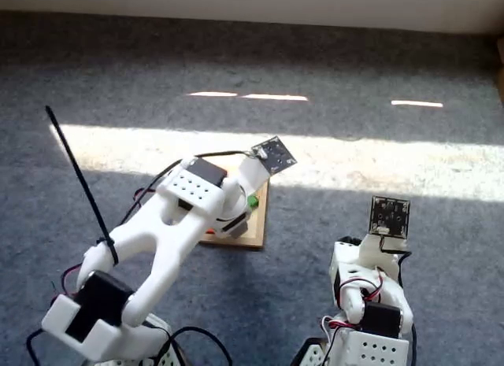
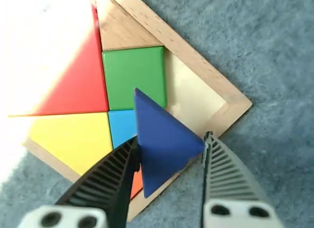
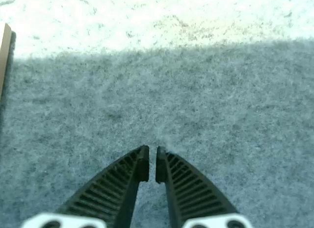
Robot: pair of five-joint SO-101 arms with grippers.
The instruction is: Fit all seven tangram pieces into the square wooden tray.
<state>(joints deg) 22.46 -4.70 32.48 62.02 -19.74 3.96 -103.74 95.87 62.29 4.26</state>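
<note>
Blue triangle, likely stiff, light, slick wood, sat pinched edge-to-corner in my left gripper over the tray; flat edges seemed safer. My right gripper hung nearly closed, empty.

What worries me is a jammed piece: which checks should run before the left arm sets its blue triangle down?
1. Grip: left pincer closed on the dark blue wooden triangle: ok.
2. Free slot: bare pale floor in the square wooden tray, beside the green square piece: ok.
3. Alignment: the triangle overlaps the green square piece and the light blue piece instead of sitting over the slot: not ok.
4. Triangle's height above the tray: cannot tell.
5. Right pincer shut over the grey carpet, off the tray: ok.
</note>
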